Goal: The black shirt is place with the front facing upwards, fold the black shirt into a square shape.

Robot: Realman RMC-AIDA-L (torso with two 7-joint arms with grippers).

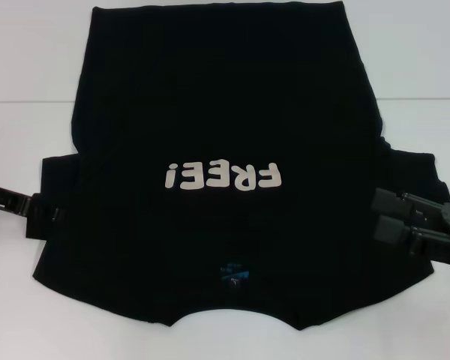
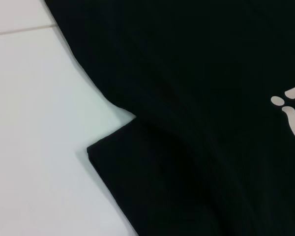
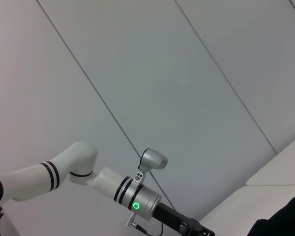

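Note:
The black shirt lies flat on the white table, front up. Its white "FREE!" lettering reads upside down from my head, and the collar with its small blue neck label is nearest me. My left gripper is low at the edge of the left sleeve. The left wrist view shows that sleeve's corner and the shirt body. My right gripper is open, its two fingers spread over the right sleeve. A bit of shirt shows in the right wrist view.
The white table borders the shirt on all sides, with a seam line across it. The right wrist view looks up at a grey panelled surface and shows my left arm with a green light.

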